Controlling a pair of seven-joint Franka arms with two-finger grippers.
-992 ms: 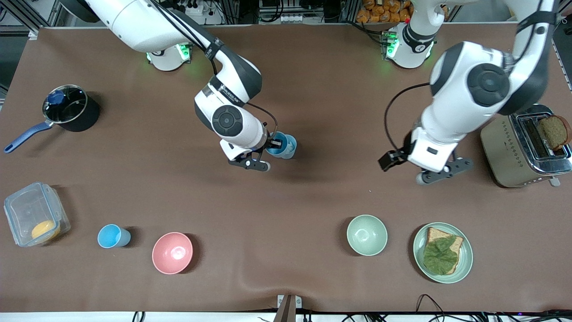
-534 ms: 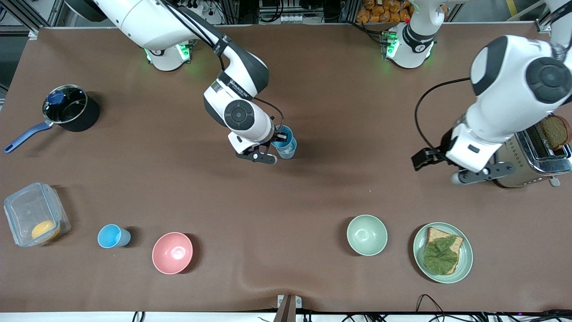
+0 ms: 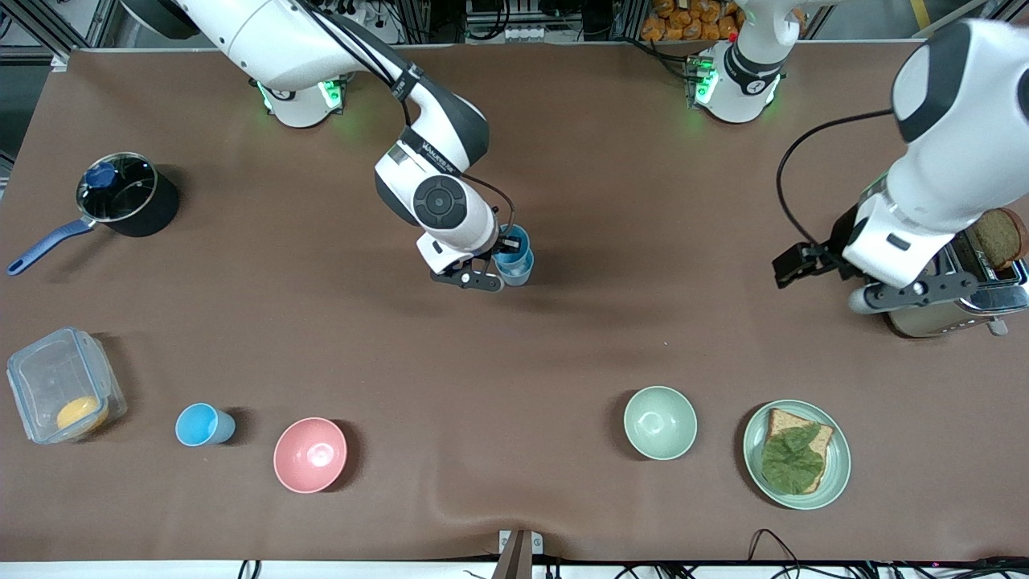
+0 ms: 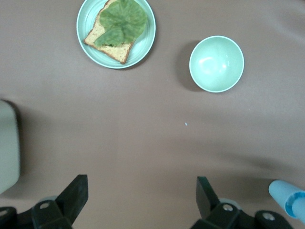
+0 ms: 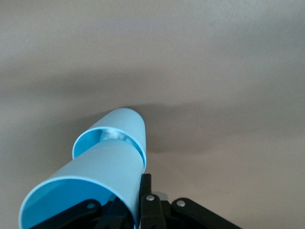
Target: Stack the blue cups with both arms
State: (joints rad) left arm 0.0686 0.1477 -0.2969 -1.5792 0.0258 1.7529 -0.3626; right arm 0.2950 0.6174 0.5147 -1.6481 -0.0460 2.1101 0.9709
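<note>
My right gripper (image 3: 500, 261) is shut on the rim wall of a light-blue cup (image 5: 95, 176), with one finger (image 5: 145, 183) outside the wall. The held cup's lower end sits inside a second blue cup (image 5: 126, 121) standing on the table. The pair (image 3: 516, 261) is at mid-table and also shows in the left wrist view (image 4: 286, 196). A third blue cup (image 3: 205, 425) stands alone beside the pink bowl (image 3: 310, 454), nearer the front camera. My left gripper (image 3: 912, 293) is open and empty (image 4: 141, 183), up over the table at the toaster's edge.
A toaster (image 3: 924, 265) with a bread slice stands at the left arm's end. A pale green bowl (image 3: 660, 422) and a plate (image 3: 836, 474) of bread and lettuce lie nearer the camera. A pot (image 3: 120, 197) and a plastic box (image 3: 64, 386) are at the right arm's end.
The left arm has swung away from mid-table toward the toaster, its gripper open. The right gripper has shifted slightly with its cup, which now lines up over the lower cup.
</note>
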